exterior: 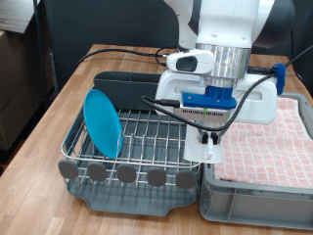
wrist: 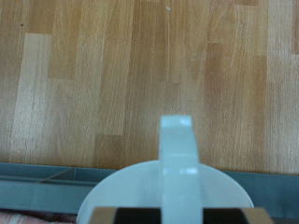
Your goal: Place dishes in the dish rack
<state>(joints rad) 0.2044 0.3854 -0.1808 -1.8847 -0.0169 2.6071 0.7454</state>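
Note:
My gripper (exterior: 203, 145) hangs over the right edge of the dish rack (exterior: 137, 147), between the rack and the tub. It is shut on a white handled mug (wrist: 173, 182), whose round body and handle fill the lower middle of the wrist view, between my dark fingertips (wrist: 126, 217). In the exterior view the mug (exterior: 202, 149) shows as a white shape under the hand. The round light-blue plate (exterior: 102, 122) stands upright in the rack's left slots. The wooden spoon is out of view.
A grey plastic tub (exterior: 245, 196) with a red-and-white checked cloth (exterior: 266, 142) stands right of the rack. The rack's tall dark back compartment (exterior: 127, 88) is behind the plate. Wooden tabletop (wrist: 140, 84) lies beneath. Cables trail from the arm.

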